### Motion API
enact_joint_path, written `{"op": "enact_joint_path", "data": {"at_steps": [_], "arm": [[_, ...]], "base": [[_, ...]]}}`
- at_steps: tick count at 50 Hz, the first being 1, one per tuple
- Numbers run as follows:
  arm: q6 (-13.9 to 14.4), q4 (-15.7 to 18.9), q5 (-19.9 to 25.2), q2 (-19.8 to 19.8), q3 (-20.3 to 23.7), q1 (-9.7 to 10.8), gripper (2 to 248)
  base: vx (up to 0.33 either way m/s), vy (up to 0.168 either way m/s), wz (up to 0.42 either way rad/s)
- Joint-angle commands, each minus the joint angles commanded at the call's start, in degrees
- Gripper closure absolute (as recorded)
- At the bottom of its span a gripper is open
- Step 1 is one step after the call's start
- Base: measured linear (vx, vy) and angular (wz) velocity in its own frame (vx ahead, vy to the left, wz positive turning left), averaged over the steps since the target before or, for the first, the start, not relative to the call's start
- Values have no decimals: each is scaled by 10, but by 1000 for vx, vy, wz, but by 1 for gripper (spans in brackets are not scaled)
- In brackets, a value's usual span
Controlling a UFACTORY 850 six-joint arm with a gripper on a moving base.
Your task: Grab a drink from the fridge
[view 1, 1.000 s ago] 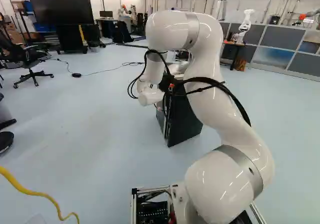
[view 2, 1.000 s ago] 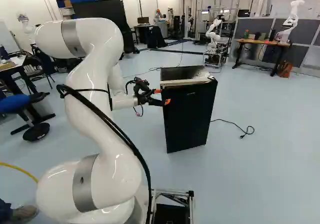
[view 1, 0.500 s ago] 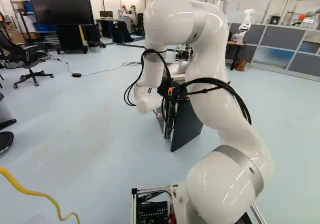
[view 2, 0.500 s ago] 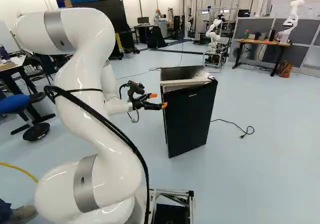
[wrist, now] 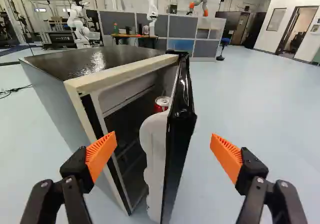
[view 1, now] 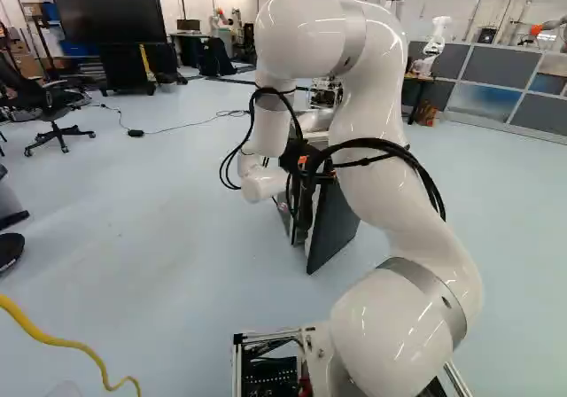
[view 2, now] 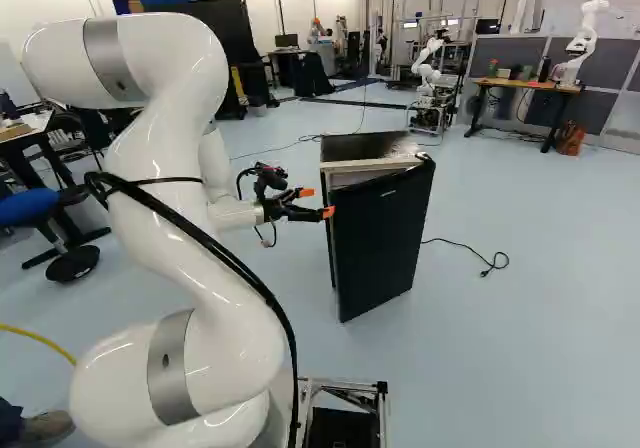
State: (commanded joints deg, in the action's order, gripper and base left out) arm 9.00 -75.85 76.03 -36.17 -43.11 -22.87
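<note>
In the right base view my gripper (view 2: 318, 202) is level with the upper part of the black fridge (view 2: 362, 148), at its opening side. The fridge door (view 2: 382, 238) stands ajar. Seen from the wrist, my gripper (wrist: 163, 143) is open, its orange pads wide apart with nothing gripped. Ahead, between the fingers, are the door's edge and its white inner liner (wrist: 156, 149). A red can (wrist: 162, 103) with a silver top shows through the gap, close to the door's inside; its lower part is hidden. The rest of the interior is dark.
A power cable (view 2: 478, 260) lies on the floor beside the fridge. Another robot (view 2: 428, 73) stands beyond it, near a wooden desk (view 2: 525, 85). A yellow hose (view 1: 66, 344) crosses the floor left of my base.
The fridge door has swung from nearly closed to ajar. My arm has drawn back a little from the fridge, its gripper staying open. The base has not moved.
</note>
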Motion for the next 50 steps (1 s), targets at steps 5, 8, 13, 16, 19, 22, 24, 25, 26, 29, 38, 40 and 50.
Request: {"op": "enact_joint_path", "data": {"at_steps": [5, 8, 13, 16, 19, 22, 24, 25, 26, 29, 38, 40, 50], "arm": [[0, -2, 2, 0, -1, 4, 3], [0, -4, 4, 0, -1, 8, 3], [0, -6, 7, 1, 2, 13, 3], [0, -8, 9, 2, 4, 17, 3], [0, -10, 10, 4, 7, 22, 3], [0, -11, 10, 6, 11, 27, 3], [0, -12, 10, 7, 13, 30, 3], [0, -12, 10, 8, 14, 32, 3], [0, -13, 10, 8, 15, 34, 3], [0, -14, 10, 10, 19, 39, 3], [0, -19, 11, 15, 29, 56, 3], [0, -20, 11, 16, 31, 60, 3], [0, -30, 12, 21, 40, 80, 3]], "base": [[0, 0, 0], [0, 0, 0], [0, 0, 0], [0, 0, 0], [0, 0, 0], [0, 0, 0], [0, 0, 0], [0, 0, 0], [0, 0, 0], [0, 0, 0], [0, 0, 0], [0, 0, 0], [0, 0, 0]]}}
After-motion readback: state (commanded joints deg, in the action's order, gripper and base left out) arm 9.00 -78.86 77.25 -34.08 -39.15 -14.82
